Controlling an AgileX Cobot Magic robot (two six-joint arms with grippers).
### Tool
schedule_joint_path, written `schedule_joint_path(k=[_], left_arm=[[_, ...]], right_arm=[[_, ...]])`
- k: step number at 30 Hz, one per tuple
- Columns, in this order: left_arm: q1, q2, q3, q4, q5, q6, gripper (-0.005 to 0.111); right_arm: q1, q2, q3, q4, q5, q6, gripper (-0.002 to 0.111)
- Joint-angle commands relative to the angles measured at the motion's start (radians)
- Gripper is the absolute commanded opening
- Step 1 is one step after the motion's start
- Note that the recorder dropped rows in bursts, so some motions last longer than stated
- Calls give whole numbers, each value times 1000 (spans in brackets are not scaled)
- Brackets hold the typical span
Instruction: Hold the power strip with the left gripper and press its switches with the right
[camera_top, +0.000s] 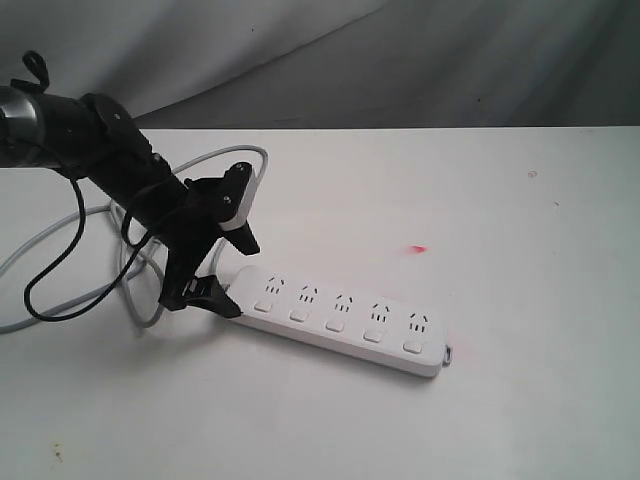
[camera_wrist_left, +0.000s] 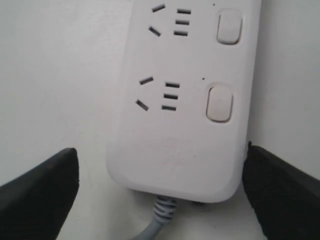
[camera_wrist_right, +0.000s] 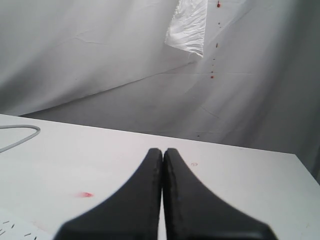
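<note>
Surface: white table (camera_top: 500, 420), creased grey cloth backdrop (camera_top: 400, 60) behind. A small red mark (camera_top: 418, 248) on the tabletop, apart from the work.

Item: power strip (camera_top: 345, 312) lies flat near the table centre, outlets up, its 5 switches (camera_top: 336, 323) in a row along the near edge. Grey cord (camera_wrist_left: 160, 212) exits the end nearest the L arm.

L gripper (camera_top: 238, 277): down at the cord end, straddling the strip w/ fingers apart. Wrist view: one finger (camera_wrist_left: 280, 190) is touching or just beside the switch-side edge, cannot tell which. The other finger (camera_wrist_left: 40, 185) stands clear of the far edge w/ bare table between. No clamp made. Judged reason for pos.: gripping the cord end across the width leaves every switch uncovered and stops the bar sliding when pushed.

R gripper (camera_wrist_right: 163, 152): not seen in ext. view. Own camera shows fingers pressed together, empty, above the table and facing the backdrop; only a corner of the strip shows at frame edge. Closed tips make one blunt point, suited to pressing a small button.

Status, as judged: hold step in hand, not complete; no switch pressed. L fingers need to close on the strip before R descends. Risk: an unsecured strip may skid or pivot under a press.
</note>
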Motion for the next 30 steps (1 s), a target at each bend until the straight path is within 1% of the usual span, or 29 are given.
schedule_joint_path(k=[1, 5, 9, 19, 25, 30], left_arm=[[-4, 19, -7, 3, 4, -10, 82], [-7, 35, -7, 3, 32, -10, 81], [-15, 37, -7, 3, 32, -12, 81], [-15, 37, -7, 3, 54, -62, 81], [-15, 37, -7, 7, 55, -62, 75], [-15, 37, -7, 50, 40, -62, 71]], right_arm=[[-7, -5, 3, 5, -1, 6, 0], [-7, -5, 3, 5, -1, 5, 0], [-7, -5, 3, 5, -1, 5, 0], [-7, -5, 3, 5, -1, 7, 0], [-7, -5, 3, 5, -1, 7, 0], [-7, -5, 3, 5, -1, 7, 0]])
